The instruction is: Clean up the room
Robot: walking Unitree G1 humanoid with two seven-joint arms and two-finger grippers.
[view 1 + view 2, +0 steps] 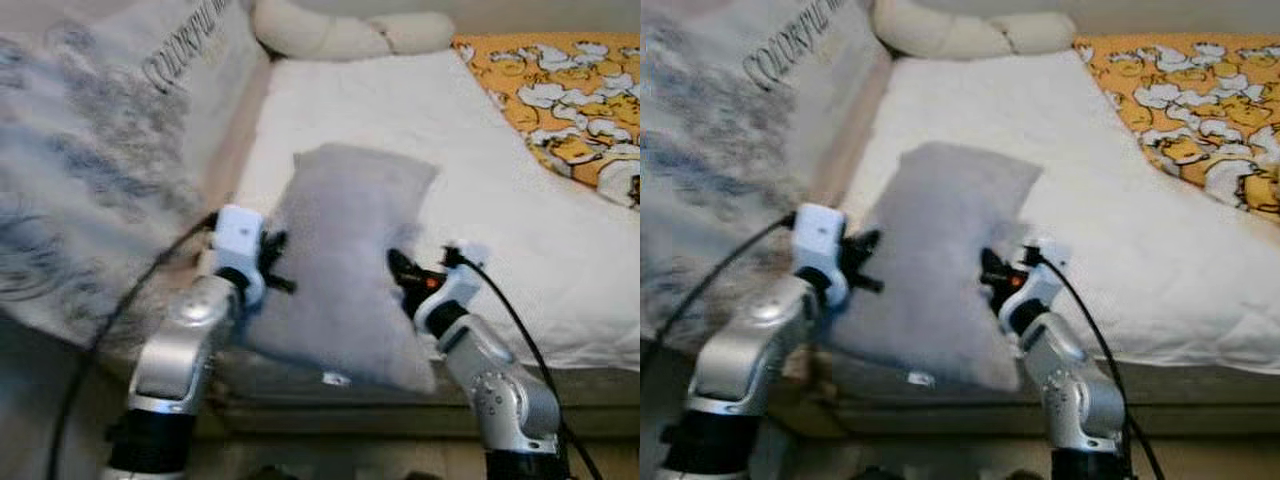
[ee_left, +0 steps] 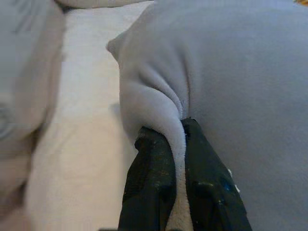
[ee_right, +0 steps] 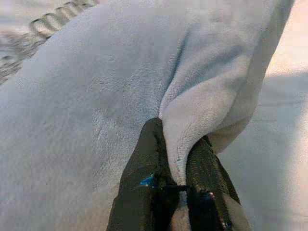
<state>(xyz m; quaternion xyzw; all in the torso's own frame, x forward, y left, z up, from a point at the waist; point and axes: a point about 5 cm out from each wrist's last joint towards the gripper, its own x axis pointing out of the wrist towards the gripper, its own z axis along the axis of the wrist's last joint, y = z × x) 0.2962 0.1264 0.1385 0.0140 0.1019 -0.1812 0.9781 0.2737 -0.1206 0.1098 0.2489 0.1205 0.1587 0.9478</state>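
— Pillow first: where is the soft grey fleece pillow [image 1: 345, 265]?

— Centre of the frame, hanging between both arms over the near edge of the white-sheeted bed [image 1: 480, 160], its long axis running from lower left up toward the upper right.

— Pincers?

— Left gripper [image 2: 180, 139] is clenched on a fold of its left edge; right gripper [image 3: 175, 154] is clenched on the right edge. Equally near.

— Hidden?

— The pillow's underside, and whether its far corner touches the sheet.
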